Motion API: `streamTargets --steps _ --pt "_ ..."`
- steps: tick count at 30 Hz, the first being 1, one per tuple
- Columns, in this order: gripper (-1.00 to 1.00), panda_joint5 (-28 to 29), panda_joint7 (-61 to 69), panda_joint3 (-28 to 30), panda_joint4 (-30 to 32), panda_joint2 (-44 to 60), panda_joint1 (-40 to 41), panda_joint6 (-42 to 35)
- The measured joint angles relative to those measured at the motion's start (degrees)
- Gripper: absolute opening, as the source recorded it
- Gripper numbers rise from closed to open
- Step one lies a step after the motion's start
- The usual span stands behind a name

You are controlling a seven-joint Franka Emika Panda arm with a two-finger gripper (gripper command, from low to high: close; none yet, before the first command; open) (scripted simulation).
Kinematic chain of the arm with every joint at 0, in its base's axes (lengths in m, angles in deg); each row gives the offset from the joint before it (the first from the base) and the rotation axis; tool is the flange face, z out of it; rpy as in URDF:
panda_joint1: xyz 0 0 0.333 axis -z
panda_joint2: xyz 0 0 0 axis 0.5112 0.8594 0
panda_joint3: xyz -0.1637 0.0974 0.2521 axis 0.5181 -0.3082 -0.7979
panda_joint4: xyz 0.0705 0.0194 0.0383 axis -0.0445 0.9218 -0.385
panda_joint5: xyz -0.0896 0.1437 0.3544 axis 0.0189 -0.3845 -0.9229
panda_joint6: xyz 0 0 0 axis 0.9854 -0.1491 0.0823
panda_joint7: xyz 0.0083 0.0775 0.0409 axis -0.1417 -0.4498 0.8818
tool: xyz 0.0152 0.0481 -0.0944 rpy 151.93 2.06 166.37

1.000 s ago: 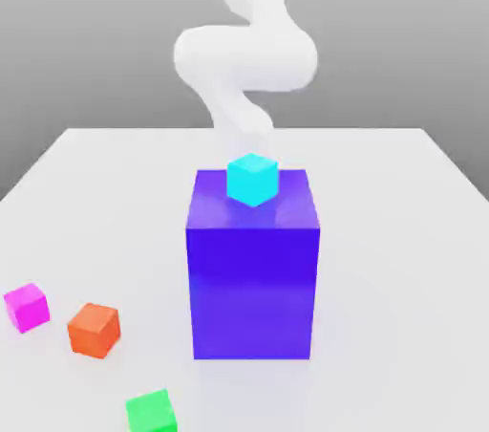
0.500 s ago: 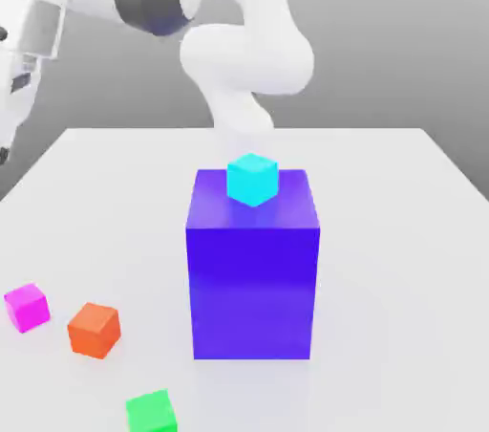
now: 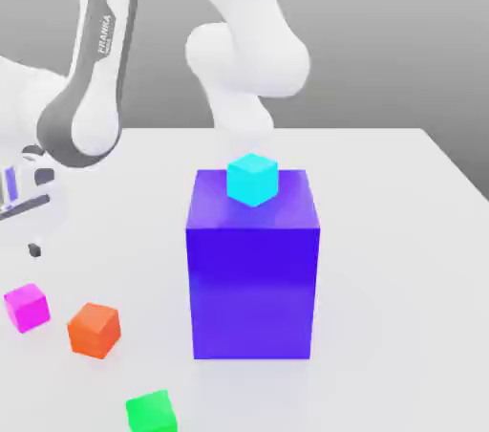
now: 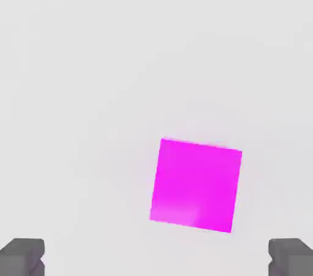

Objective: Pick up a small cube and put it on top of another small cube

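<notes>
White "FRANKA" lettering marks the arm [image 3: 91, 67]; hand [image 4: 156, 257] open.

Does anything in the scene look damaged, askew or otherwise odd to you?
Nothing looks damaged or tipped over: the magenta cube, orange cube and blue block look intact, and the cyan cube sits on the block.

Magenta cube [image 3: 27, 308], orange cube [image 3: 94, 330]

Glossy magenta cube [image 3: 27, 308], apparently flat on the table [image 3: 382, 268].
</notes>
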Motion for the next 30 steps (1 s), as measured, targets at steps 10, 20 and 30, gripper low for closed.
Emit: streamTargets --steps 10,20,30 --pt "-1.0 -1.66 0.46 -1.12 -1.66 9.59 1.18 7.68" --pt "-1.0 1.88 1.75 -4.37 -2.44 -0.95 -3.75 -3.9" --pt "-1.0 10.38 7.84 -16.22 -12.2 5.59 -18.08 -7.57"
